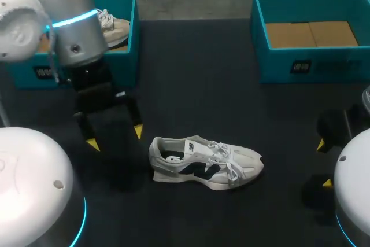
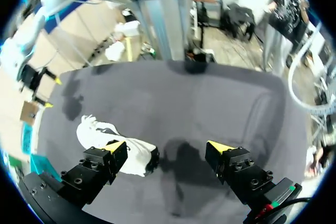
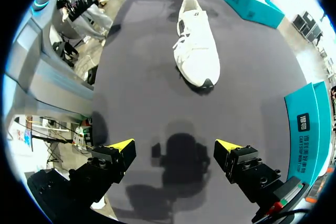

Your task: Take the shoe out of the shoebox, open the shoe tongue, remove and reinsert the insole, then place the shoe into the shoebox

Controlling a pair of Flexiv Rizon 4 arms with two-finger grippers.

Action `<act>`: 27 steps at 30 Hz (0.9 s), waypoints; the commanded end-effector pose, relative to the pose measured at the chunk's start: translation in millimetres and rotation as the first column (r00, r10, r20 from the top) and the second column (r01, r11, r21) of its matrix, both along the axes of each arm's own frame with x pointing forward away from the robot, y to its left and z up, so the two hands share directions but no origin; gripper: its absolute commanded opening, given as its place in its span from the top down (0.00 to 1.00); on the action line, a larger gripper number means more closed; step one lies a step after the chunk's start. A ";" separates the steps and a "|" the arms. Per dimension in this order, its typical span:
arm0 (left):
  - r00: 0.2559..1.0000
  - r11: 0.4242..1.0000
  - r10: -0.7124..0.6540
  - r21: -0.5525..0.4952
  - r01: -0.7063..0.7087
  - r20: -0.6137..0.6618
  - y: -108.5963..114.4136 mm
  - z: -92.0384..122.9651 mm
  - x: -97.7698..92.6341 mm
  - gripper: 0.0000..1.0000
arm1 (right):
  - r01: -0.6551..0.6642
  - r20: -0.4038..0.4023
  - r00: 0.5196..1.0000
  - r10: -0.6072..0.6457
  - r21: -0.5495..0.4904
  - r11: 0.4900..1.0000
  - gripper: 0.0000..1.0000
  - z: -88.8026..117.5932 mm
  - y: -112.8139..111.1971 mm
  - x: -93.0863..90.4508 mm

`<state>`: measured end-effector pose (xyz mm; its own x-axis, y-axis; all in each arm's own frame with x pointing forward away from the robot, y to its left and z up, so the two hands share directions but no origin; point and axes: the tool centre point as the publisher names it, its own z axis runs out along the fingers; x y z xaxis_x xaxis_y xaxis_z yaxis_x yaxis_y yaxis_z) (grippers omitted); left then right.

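— Start at the left. See the left teal box [image 1: 130,39]?

— Yes. Holds an other shoe [image 1: 113,27]. Just below, the left gripper [image 1: 115,137], fingers spread wide, holding nothing, near the heel [image 1: 157,153].

— And the shoe [image 1: 205,163] to work on?

— Out of its box, flat on its sole in the middle of the black table [image 1: 196,73]. Heel to the left, toe to the right.

— Heavy?

— Looks light. Probably soft and bendy on top, firmer at the sole and heel. Better to pinch the heel edge or squeeze the two sides. Not the laces [image 1: 225,157], too floppy.

— Further right?

— The right teal box [image 1: 312,65], brown card [image 1: 309,34] inside. Then the right gripper [image 1: 324,164], fingers apart too, holding nothing, well away from the toe.
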<state>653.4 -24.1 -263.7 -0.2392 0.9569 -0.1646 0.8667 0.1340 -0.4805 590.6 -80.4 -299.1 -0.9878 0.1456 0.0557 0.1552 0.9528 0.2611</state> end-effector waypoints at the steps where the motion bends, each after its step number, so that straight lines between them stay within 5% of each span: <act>1: 0.991 0.994 0.065 -0.075 -0.074 -0.115 9.5 -4.7 3.3 0.00 | 0.000 0.003 1.000 0.000 -0.002 1.000 0.00 -0.5 -0.1 -1.7; 17: 0.991 0.994 0.065 -0.075 -0.074 -0.115 9.5 -4.7 3.3 0.00 | 0.000 0.003 1.000 0.000 -0.002 1.000 0.00 -0.5 -0.1 -1.7; 27: 0.789 0.824 0.519 -0.055 -0.564 -0.329 32.9 -20.7 13.2 0.00 | 0.000 0.003 1.000 0.000 -0.002 1.000 0.00 -0.5 -0.1 -1.7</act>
<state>670.4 -2.7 -279.4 -0.5669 0.8118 -0.1403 0.6586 0.3442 -0.6692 590.6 -80.4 -299.1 -0.9878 0.1455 0.0557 0.1551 0.9528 0.2611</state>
